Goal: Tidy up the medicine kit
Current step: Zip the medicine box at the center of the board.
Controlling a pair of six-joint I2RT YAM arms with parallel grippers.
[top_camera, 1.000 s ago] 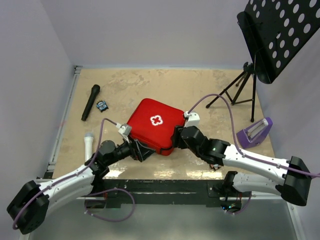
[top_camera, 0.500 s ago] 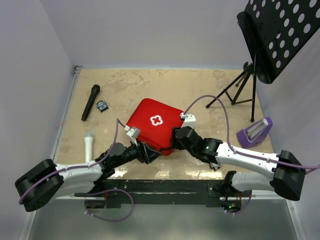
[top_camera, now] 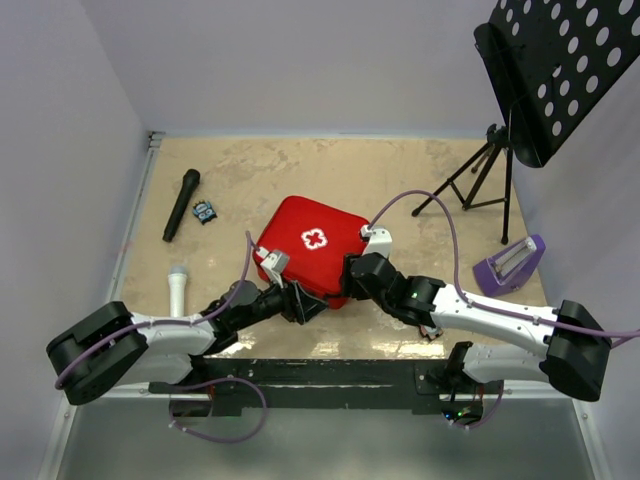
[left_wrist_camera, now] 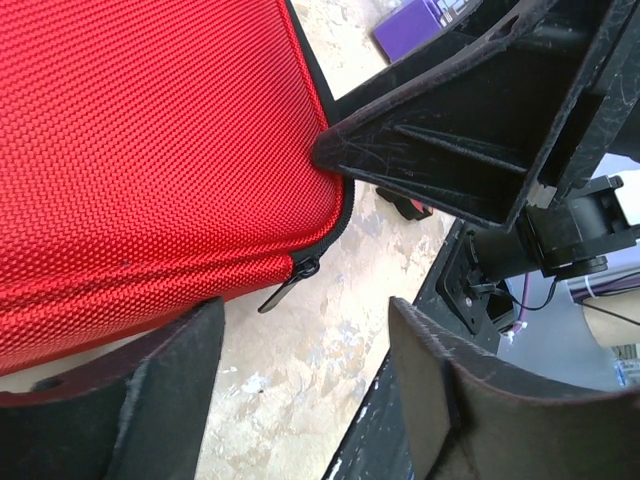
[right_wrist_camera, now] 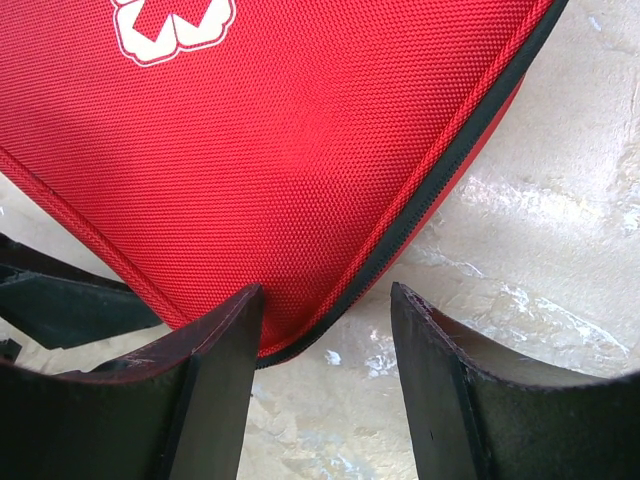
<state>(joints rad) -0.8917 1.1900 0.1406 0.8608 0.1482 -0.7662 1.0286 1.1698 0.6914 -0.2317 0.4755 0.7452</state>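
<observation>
The red medicine kit lies zipped shut on the mottled beige table, both grippers at its near corner, and the left gripper has slid in, jaws wide with the zipper pull between them, while the right gripper straddles the corner, jaws apart.

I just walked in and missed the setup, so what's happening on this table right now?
Two robot arms are working at the near corner of a red first-aid pouch, which lies zipped shut on the table. The left gripper is open, with the zipper pull between its fingers. The right gripper is open around the pouch's corner. Two microphones, a music stand and a purple item lie apart from the pouch.
</observation>
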